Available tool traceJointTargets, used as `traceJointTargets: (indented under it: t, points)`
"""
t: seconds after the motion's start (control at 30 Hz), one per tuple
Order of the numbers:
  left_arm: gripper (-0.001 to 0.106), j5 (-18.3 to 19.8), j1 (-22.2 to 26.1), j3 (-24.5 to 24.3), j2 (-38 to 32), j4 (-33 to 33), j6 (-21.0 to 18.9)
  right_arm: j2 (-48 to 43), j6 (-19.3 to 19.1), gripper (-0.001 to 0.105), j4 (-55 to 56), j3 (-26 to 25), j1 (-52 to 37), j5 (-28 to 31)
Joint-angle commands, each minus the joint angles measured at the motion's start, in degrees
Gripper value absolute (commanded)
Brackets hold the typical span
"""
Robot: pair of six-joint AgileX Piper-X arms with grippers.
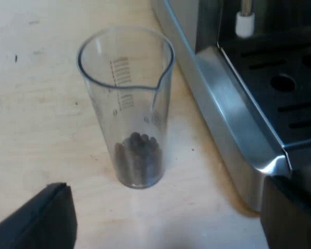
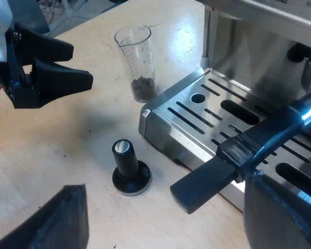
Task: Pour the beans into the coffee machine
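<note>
Left wrist view: the measuring glass (image 1: 127,104) stands upright on the wooden surface (image 1: 36,104), its long axis vertical. A small heap of beans (image 1: 138,155) lies at its bottom, and its pouring lip is turned toward the coffee machine (image 1: 238,129) just beside it. The left jaws are spread wide and empty. The glass is straight ahead of the gap between the 2 and near.

Right wrist view: the glass stands by the corner of the drip tray (image 2: 197,111), with the left jaws near it and aimed its way. A tamper (image 2: 129,168) with a black knob stands between the glass and the right jaws, which are wide, empty and well apart from the glass.

As I judge it, the left arm is nearer. The coming grab calls for a level approach around the glass's middle.
</note>
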Motion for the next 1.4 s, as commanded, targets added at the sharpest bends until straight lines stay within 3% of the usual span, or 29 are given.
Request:
traceJointTargets:
  t: [0.03,0.27,0.3,1.07,1.4]
  points:
    - [0.094,-0.4,-0.2,0.0,1.8,-3.9,-0.7,-0.2,-0.6,0.064,-0.8,-0.6,0.1,-0.3]
    - [0.094,0.0,-0.2,0.0,4.4,-6.2,-0.9,-0.2,-0.6,0.064,-0.8,-0.6,0.1,-0.3]
    - [0.094,0.0,-0.2,0.0,8.1,-8.1,-2.5,-0.2,-0.6,0.064,-0.8,-0.6,0.1,-0.3]
    - [0.094,-0.1,-0.2,-0.1,31.5,-33.2,-3.3,-0.2,-0.6,0.064,-0.8,-0.6,0.1,-0.3]
    - [0.094,-0.4,-0.2,-1.5,35.1,-38.7,-3.4,-0.2,-0.6,0.064,-0.8,-0.6,0.1,-0.3]
